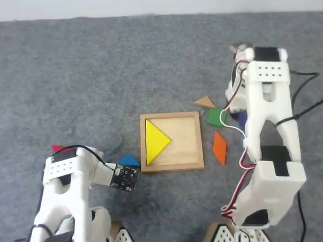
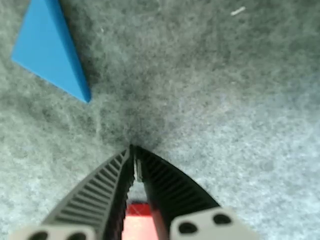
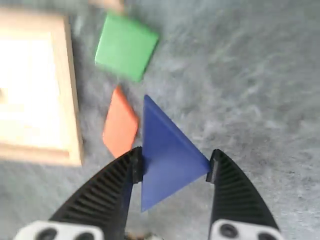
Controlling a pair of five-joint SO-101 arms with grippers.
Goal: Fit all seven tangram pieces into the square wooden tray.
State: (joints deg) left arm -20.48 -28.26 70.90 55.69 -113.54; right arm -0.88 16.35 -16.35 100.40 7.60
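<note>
The right gripper (image 3: 175, 159), clamped on the dark blue triangular piece (image 3: 162, 172), hangs at three o'clock from the square wooden tray (image 1: 172, 167), beside its bare half.

High camera looks steeply down over the whole worktop (image 1: 95, 75). Wrist cameras hang close above it; right shares the tray (image 3: 71, 95) edge with high, left the light blue triangle (image 2: 50, 50).

Yellow triangle (image 1: 155, 141) lies flat in the wooden tray (image 1: 172, 166); right gripper (image 3: 175, 156) clasps a dark blue triangle (image 3: 162, 172).
</note>
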